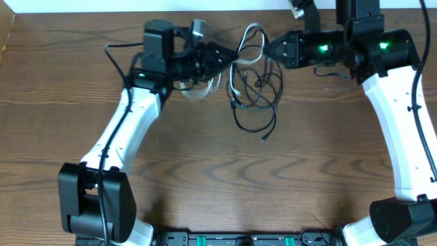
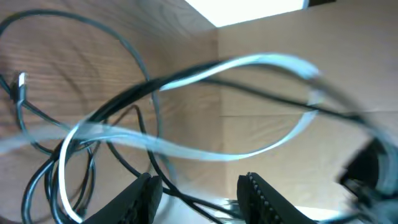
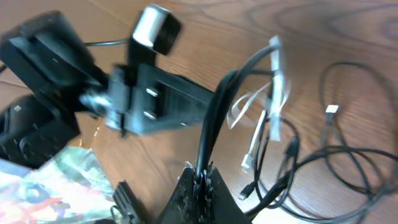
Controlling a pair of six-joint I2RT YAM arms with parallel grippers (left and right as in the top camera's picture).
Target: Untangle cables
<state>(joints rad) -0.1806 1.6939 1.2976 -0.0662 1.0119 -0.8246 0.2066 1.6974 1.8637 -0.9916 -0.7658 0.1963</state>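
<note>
The cables are lying as one tangled bunch between the two grippers. They are thin black cords in loose loops with small plug ends, and one shorter white cable is arching over them. The right gripper is pinching a bundle of black cords, which are rising straight up from its pressed fingertips. The left gripper is holding its fingers spread, with cords passing just in front of them. A crumpled plastic wrapper is lying off beyond the table's edge; what is inside I cannot tell.
</note>
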